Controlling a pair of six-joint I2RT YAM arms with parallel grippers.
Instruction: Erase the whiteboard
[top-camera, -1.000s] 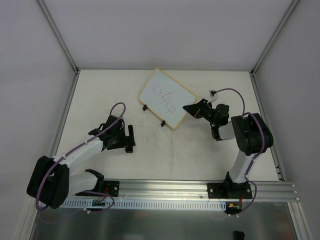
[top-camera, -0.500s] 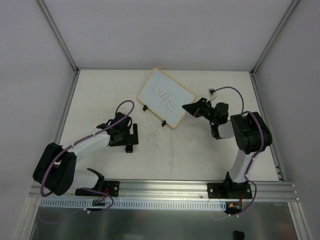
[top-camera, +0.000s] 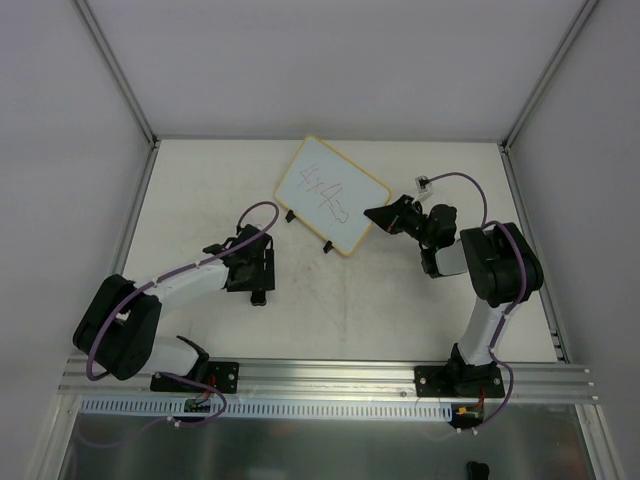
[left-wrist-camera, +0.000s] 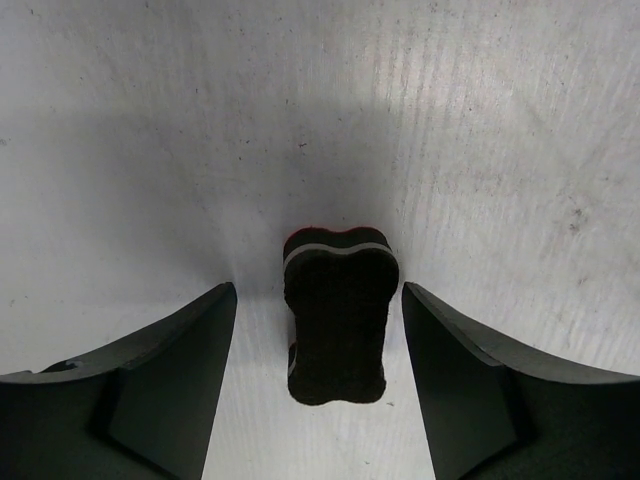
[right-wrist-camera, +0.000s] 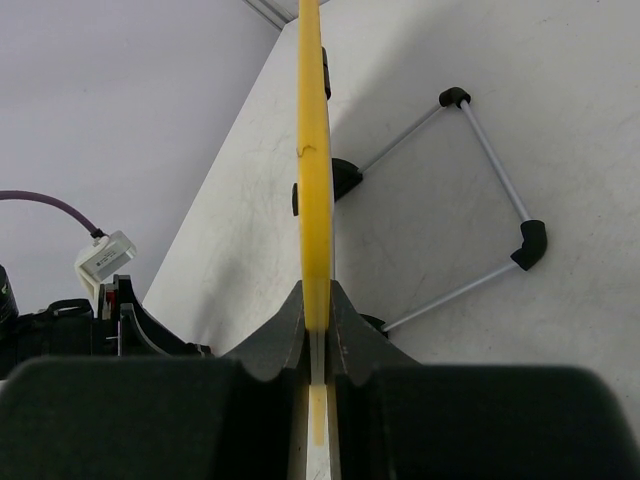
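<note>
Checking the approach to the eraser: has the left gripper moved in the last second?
Yes. The left gripper has shifted away from the table's left edge, and now straddles the eraser.

You had bright, even, diffuse light from overhead. The top view was sharp, and the white table (top-camera: 350, 315) was evenly lit. In your left wrist view a broad soft shadow lay around and beyond the eraser (left-wrist-camera: 335, 320), whose black face showed little detail. In your right wrist view the whiteboard (right-wrist-camera: 313, 150) edge was crisp farther off but blurred and washed out nearest the lens.
</note>
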